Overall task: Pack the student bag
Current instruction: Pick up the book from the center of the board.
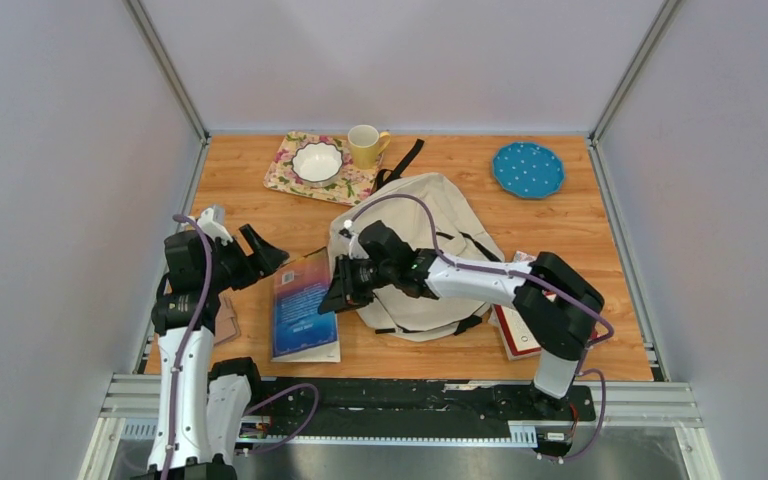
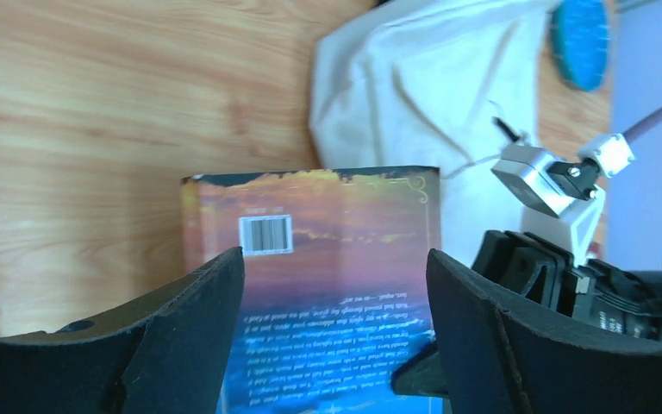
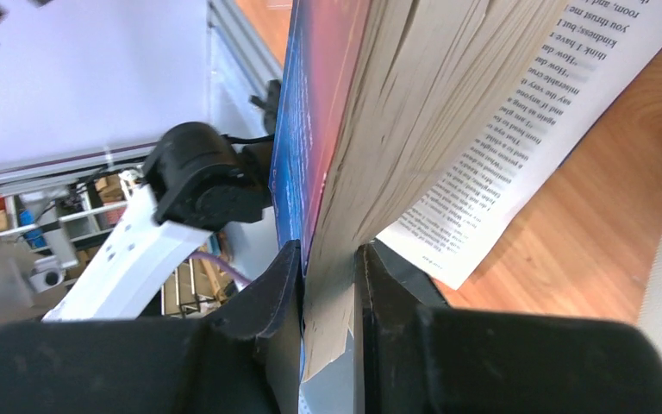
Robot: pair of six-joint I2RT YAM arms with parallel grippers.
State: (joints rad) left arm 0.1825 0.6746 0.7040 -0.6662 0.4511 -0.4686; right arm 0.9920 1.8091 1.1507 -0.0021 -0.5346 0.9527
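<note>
The cream student bag lies flat in the middle of the table; its fabric also shows in the left wrist view. A blue paperback book lies left of the bag. My right gripper is shut on the book's cover and a thick block of pages, lifting that edge so the remaining pages fall open onto the table. My left gripper is open and empty, hovering just beyond the book's far left corner; the book's back cover shows between its fingers.
A floral mat with a white bowl and a yellow mug stand at the back. A blue dotted plate is at back right. A red-edged book lies under the right arm. A brown item lies by the left arm.
</note>
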